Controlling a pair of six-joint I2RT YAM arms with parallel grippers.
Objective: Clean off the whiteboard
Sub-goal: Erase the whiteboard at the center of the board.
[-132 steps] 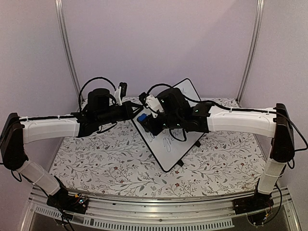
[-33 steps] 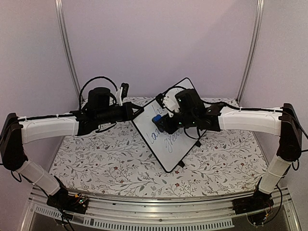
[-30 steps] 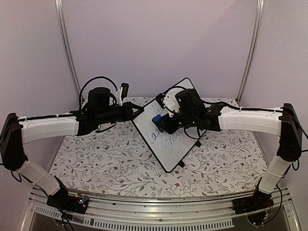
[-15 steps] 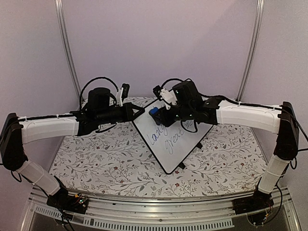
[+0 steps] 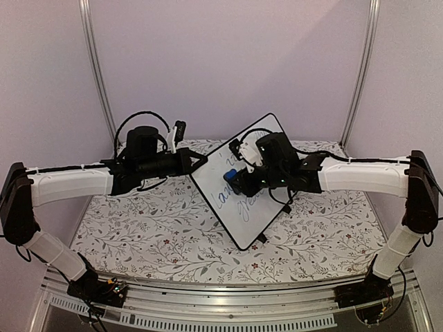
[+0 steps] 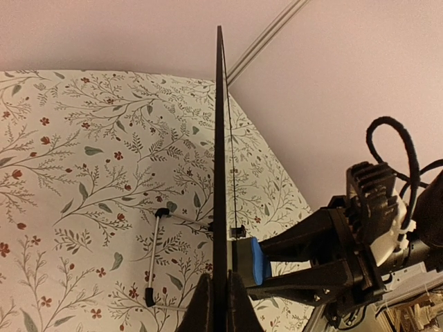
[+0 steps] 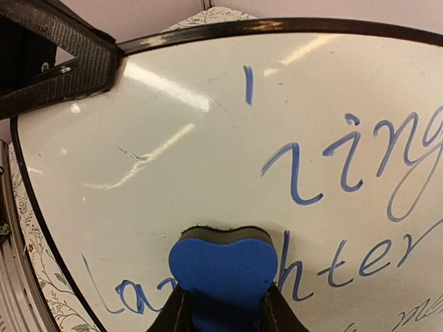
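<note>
Reaching over the floral tabletop [image 5: 138, 228], left gripper [image 5: 196, 165] clamps whiteboard [image 5: 243, 220] rim, right gripper [image 5: 237, 182] clamps blue eraser [image 7: 223, 270].

Whiteboard [image 7: 208, 124]: glossy, smooth white face, streaky light reflections; thin black rim. Eraser [image 7: 223, 270]: matt blue, foam-like. Counter [image 5: 152, 228]: matt floral-print covering. Arm shells [image 5: 73, 185]: smooth white plastic. Front rail [image 5: 221, 299]: ribbed bare metal.
</note>
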